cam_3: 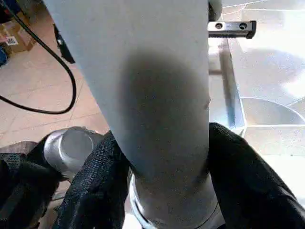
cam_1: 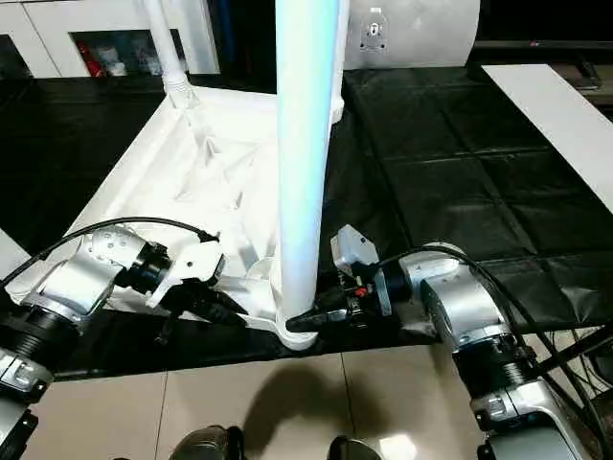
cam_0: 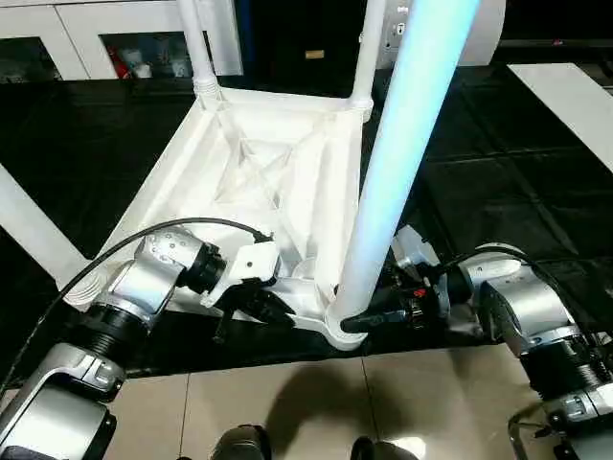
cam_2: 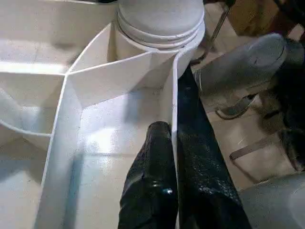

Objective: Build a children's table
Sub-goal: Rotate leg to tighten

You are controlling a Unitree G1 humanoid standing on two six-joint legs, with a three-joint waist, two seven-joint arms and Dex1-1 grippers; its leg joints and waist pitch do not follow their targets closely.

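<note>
While left gripper (cam_2: 174,157) pinches tabletop (cam_0: 239,144) rim, right gripper (cam_3: 162,181) brackets leg (cam_0: 402,144).

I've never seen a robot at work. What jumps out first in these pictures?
A tall white cylindrical tube leg rises from the near corner socket of the white plastic tabletop, which lies ribbed underside up on a black sheet. The right claw has a black finger on each side of the leg's base. The left claw is shut on the tabletop's thin rim wall beside that corner.
</note>
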